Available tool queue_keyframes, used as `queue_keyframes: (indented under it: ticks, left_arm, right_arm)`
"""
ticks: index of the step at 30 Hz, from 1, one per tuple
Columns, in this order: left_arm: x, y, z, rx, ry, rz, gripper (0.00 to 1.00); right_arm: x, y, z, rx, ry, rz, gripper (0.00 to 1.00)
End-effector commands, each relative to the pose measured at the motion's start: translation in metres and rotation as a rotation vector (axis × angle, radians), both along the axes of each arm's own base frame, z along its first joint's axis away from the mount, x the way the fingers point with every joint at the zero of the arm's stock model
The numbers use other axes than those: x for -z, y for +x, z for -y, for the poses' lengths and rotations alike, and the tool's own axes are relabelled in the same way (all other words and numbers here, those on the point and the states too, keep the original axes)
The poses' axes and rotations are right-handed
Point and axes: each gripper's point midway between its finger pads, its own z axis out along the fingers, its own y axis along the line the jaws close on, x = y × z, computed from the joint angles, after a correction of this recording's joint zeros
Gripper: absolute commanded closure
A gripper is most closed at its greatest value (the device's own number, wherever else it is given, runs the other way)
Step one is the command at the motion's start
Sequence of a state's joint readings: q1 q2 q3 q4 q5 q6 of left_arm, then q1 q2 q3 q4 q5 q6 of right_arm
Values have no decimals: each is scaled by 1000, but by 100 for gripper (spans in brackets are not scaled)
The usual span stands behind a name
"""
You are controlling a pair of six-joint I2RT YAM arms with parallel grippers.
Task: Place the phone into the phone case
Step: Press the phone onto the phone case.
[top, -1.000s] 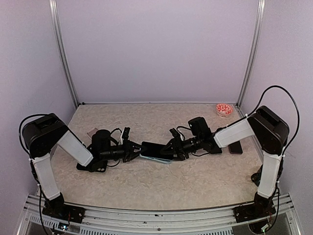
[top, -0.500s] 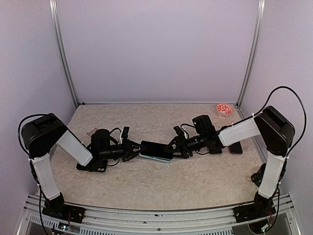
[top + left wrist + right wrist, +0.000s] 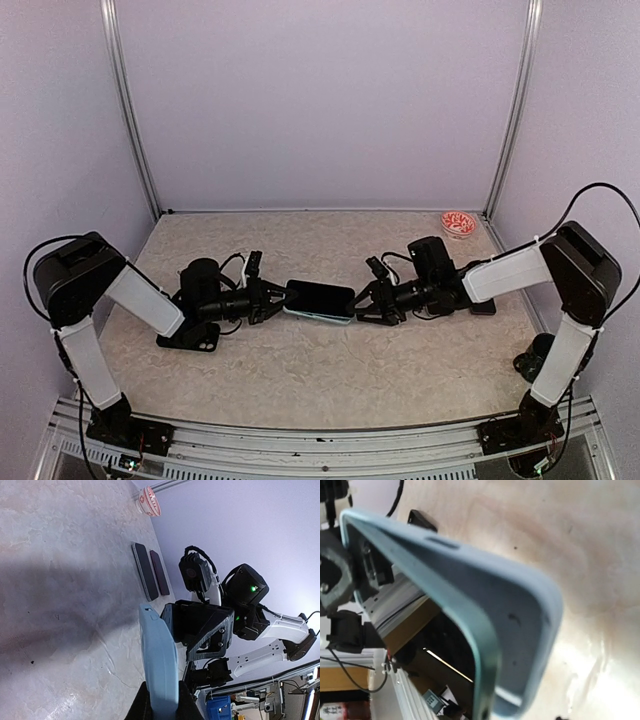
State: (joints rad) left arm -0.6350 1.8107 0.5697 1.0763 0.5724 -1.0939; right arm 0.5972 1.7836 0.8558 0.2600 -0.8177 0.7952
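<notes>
Two arms are working over one table [image 3: 330, 380]: the left arm [image 3: 140, 300] and the right arm [image 3: 510, 272]. Each is carrying one gripper, making two: the left gripper [image 3: 278, 300] and the right gripper [image 3: 363, 302]. One phone [image 3: 320, 298] and one light-blue phone case [image 3: 160, 665] are showing between them. Two dark, phone-shaped slabs are lying on the right, one greyish [image 3: 145, 572] and one maroon [image 3: 160, 573]. One red-and-white dish [image 3: 459, 223] is sitting at the back. Two metal posts are standing in the rear corners, one left [image 3: 130, 110] and one right [image 3: 515, 110].
</notes>
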Motion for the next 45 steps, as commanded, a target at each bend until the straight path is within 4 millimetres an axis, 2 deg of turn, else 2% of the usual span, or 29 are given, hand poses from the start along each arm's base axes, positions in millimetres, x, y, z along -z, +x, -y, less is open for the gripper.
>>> queue_keyframes:
  ticks: [1, 7, 11, 16, 18, 23, 26, 30, 34, 45]
  left_arm:
    - [-40, 4, -7, -33, -77, 104, 100]
    - [-44, 11, -16, -103, -107, 27, 100]
    - [-53, 11, -15, -118, -133, 6, 100]
    - [-64, 14, -17, -151, -127, 3, 100]
    - [-72, 15, -16, -156, -126, 8, 100]
    - [-99, 15, -10, -160, -99, 60, 100]
    - [-115, 14, -6, -152, -98, 103, 100]
    - [-123, 11, -2, -118, -131, 135, 100]
    - [-120, 9, 5, -84, -158, 135, 100]
    - [-116, 5, 18, -58, -170, 126, 100]
  right_arm:
    - [-32, 0, 6, -8, 4, 194, 38]
    - [-54, -10, 15, -45, -60, 406, 37]
    - [-67, -26, 13, -111, -118, 683, 35]
    - [-97, -41, 10, -151, -62, 873, 33]
    - [-110, -47, 7, -178, -75, 996, 30]
    - [-127, -66, 3, -247, -98, 1326, 29]
    - [-125, -67, 5, -245, -114, 1427, 27]
    - [-110, -58, -1, -258, -182, 1460, 28]
    - [-96, -51, -9, -279, -254, 1517, 28]
    - [-86, -40, -20, -311, -336, 1578, 28]
